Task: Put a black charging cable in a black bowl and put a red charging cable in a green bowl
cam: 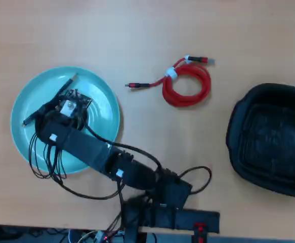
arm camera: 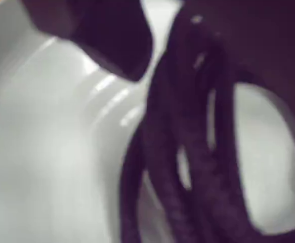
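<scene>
Wrist view: a blurred black cable [arm camera: 198, 152], its loops hanging close to the lens, lies against the pale, glossy inner surface of the green bowl [arm camera: 46, 152]; a dark jaw of the gripper [arm camera: 142, 76] enters from the top edge, just beside the coil, but whether the jaws clamp the cable cannot be told. Overhead view: the arm [cam: 101, 154] reaches from the bottom edge to the left, its gripper [cam: 69, 109] over the green bowl [cam: 99, 91]; one black cable end [cam: 66, 85] pokes out toward the bowl's upper rim and another toward its left rim. The red cable [cam: 187, 86], coiled with a white strap, lies on the table [cam: 137, 30] between the two bowls, touching neither. The black bowl [cam: 271, 139] stands at the right edge.
</scene>
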{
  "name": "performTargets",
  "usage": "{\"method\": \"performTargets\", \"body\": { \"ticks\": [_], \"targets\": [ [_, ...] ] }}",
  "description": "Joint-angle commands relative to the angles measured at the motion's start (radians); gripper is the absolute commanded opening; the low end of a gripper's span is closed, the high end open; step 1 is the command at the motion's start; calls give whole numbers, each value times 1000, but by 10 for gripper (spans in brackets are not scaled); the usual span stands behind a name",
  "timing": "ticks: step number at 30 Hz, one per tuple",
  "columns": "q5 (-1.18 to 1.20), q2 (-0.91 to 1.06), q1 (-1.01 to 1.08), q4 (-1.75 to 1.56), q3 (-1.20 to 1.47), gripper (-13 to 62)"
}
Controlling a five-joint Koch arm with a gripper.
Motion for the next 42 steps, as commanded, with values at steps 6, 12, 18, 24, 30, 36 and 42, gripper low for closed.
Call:
{"method": "performTargets", "body": {
  "ticks": [6, 12, 18, 24, 30, 36, 42],
  "targets": [
    [-5, -58, 8, -112, -80, 252],
    [35, -71, 8, -112, -60, 183],
    [55, -72, 3, -114, -57, 66],
    [98, -67, 8, -106, -54, -52],
    [172, -43, 31, -63, -38, -63],
    [71, 244, 112, 29, -60, -63],
    [6, 471, 198, 83, -72, -63]
  ]
}}
